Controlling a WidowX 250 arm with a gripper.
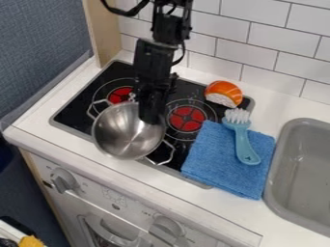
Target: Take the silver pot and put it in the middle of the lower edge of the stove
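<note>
The main risk here is the silver pot (119, 137) ending up too near the front: it sits at or just above the near edge of the stove (69, 114), a little left of centre or about at the middle, and its near rim reaches out towards the white counter (241, 215). I cannot tell whether its base bears fully on the black top or is partly raised. If the base overlaps the stove's raised border, letting go could make it rock or settle crooked. The gripper (151, 118) is at the pot's far right side, over the rim; how far open it is, and whether it has hold of the rim, I cannot tell. If it has, a sideways pull on leaving could turn the pot or drag it off its spot. The near right handle (173, 150) juts towards the blue cloth (213, 154), with a narrow gap between, so a shift right could push into the folds and jog the light-blue brush (243, 144) lying on them. There is more room on the left, over the stove's near left corner. Straight up looks the safest way out, well apart from the orange-and-white toy food (224, 92) at the far right.
</note>
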